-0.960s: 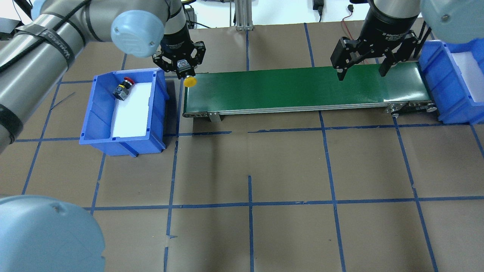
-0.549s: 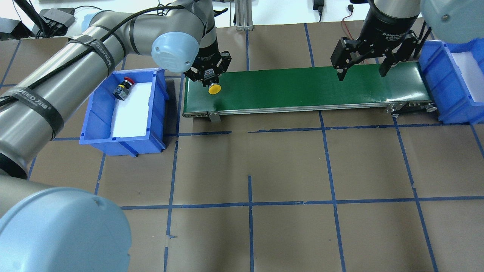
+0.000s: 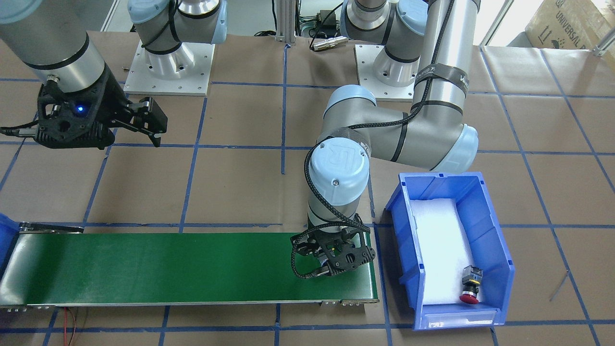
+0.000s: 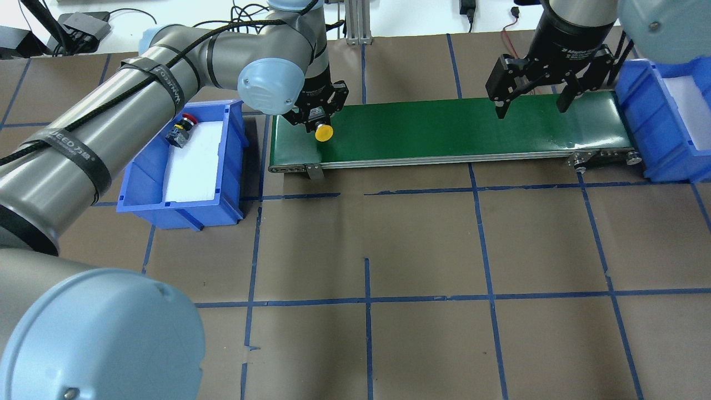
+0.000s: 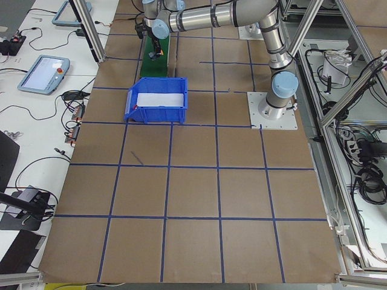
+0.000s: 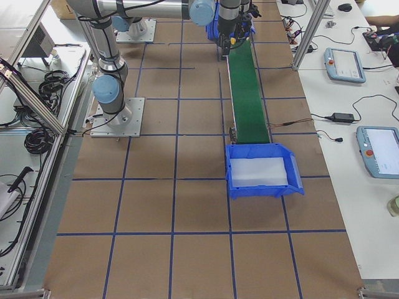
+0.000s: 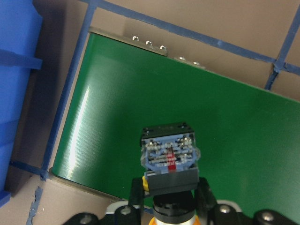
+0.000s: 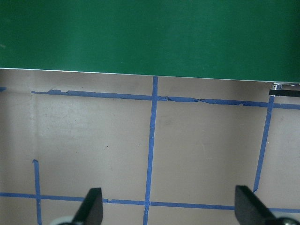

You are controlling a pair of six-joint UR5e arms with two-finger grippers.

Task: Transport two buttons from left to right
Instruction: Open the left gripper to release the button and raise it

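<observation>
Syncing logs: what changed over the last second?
The left gripper, shut on the yellow button, carried it from the belt's end further over the green belt, rightward. The red button stayed in the left bin; the right gripper stayed open above the floor beside the belt.

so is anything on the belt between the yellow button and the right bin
Nothing visible. The green belt is bare from the yellow button, held in the left gripper, to the right bin. The right gripper hangs open near that end.
</observation>
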